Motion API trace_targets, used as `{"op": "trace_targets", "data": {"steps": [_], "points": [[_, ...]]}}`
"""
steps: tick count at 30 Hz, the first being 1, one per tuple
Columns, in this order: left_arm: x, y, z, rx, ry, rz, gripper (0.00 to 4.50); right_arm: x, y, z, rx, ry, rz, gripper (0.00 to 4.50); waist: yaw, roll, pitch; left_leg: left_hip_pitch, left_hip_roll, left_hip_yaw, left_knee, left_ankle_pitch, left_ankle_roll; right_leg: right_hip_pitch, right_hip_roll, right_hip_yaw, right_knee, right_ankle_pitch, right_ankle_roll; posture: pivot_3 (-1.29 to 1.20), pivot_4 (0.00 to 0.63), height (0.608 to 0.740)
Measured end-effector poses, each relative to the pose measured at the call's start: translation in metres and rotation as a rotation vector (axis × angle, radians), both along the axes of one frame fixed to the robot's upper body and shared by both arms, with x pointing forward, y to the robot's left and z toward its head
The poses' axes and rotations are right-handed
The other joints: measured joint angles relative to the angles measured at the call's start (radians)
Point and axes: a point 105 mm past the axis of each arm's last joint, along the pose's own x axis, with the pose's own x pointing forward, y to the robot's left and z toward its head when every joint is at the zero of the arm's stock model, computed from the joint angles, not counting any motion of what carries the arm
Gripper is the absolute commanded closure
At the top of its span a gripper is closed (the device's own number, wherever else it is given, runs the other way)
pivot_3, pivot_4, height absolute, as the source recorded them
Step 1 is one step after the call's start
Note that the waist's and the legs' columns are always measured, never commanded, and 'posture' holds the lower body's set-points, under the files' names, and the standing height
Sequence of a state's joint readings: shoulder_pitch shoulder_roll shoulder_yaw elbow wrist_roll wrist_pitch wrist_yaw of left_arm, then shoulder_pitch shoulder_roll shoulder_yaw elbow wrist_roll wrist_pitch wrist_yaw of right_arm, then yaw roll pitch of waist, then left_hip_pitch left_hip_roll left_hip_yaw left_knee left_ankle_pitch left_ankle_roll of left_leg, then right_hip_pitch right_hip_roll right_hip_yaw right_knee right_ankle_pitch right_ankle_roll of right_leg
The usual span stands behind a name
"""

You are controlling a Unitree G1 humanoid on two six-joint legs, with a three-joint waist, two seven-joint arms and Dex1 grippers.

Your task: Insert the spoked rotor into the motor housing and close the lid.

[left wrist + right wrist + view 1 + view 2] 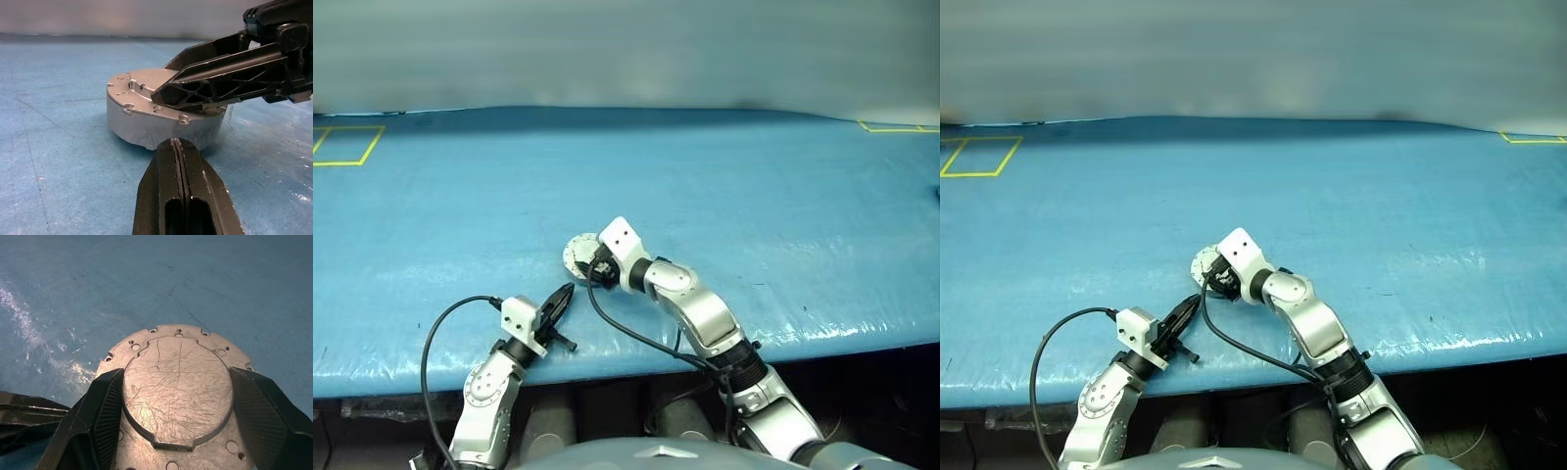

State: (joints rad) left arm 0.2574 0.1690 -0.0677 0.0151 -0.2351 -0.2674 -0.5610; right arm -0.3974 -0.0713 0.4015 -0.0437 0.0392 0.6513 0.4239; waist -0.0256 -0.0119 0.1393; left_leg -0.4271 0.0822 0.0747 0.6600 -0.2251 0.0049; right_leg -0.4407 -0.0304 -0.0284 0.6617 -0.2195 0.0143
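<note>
Your R hand (176,421) sits over the motor housing (146,125), fingers spread wide, one on each side of the raised scratched plate on top. The right wrist view puts both finger pads against that plate's edges — looks like a grip on the housing, though you can't confirm squeeze from the pics. The housing rests flat on the blue surface (754,196), near the front edge, roughly centre. What you see of it: a short silver drum w/ a flat flange on top, small holes round the rim. Windings not visible from these angles.

Your L hand (178,147) is fully closed, fingers pressed together, nothing between them. It's level, tip pointing at the drum's side wall and just short of it — close, but a thin gap shows in the left wrist view. From the head cam the L hand lies nearer the front edge than the housing, to its left.

Yellow tape outlines (347,145) at the far corners of the surface.
</note>
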Motion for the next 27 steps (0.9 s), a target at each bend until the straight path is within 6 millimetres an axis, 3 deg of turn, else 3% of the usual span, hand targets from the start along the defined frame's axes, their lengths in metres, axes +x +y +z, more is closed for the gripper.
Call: {"op": "trace_targets", "data": {"steps": [8,13,18,21,27], "points": [[0.0,-0.004,0.001,-0.004,0.013,-0.003,4.5,0.001,-0.001,0.001,-0.029,0.017,0.005,1.48,0.001,-0.001,-0.001,0.0,0.0,0.0,0.0,0.0,0.0,-0.002,-0.001,-0.001,0.0,0.0,0.0,0.0,0.15,0.74],[0.003,0.006,0.018,-0.006,-0.022,-0.011,4.5,0.001,-0.002,0.001,-0.029,0.013,0.006,1.48,0.003,-0.001,-0.001,0.0,0.0,-0.001,0.0,0.0,0.0,-0.002,-0.001,-0.001,0.0,0.0,0.0,0.0,0.15,0.74],[0.029,0.033,0.052,0.065,-0.052,0.063,4.5,0.001,-0.004,0.001,-0.031,0.012,-0.001,1.48,0.007,-0.002,-0.001,0.0,-0.001,-0.001,0.0,0.0,0.0,-0.001,-0.001,-0.001,0.0,0.0,0.0,0.0,0.15,0.74],[0.047,0.034,0.075,0.084,-0.06,0.065,4.5,0.0,-0.004,0.001,-0.029,0.013,-0.001,1.48,0.006,-0.003,-0.001,0.0,-0.001,-0.001,0.0,0.0,0.0,0.003,-0.001,-0.001,-0.001,0.0,0.001,0.0,0.15,0.74],[0.07,0.023,0.076,0.03,0.171,-0.031,4.5,0.0,-0.003,0.001,-0.026,0.013,-0.003,1.48,0.005,-0.004,-0.001,0.001,-0.001,-0.001,0.0,0.0,0.0,0.007,0.001,-0.002,-0.001,0.0,0.001,0.0,0.15,0.74]]}}
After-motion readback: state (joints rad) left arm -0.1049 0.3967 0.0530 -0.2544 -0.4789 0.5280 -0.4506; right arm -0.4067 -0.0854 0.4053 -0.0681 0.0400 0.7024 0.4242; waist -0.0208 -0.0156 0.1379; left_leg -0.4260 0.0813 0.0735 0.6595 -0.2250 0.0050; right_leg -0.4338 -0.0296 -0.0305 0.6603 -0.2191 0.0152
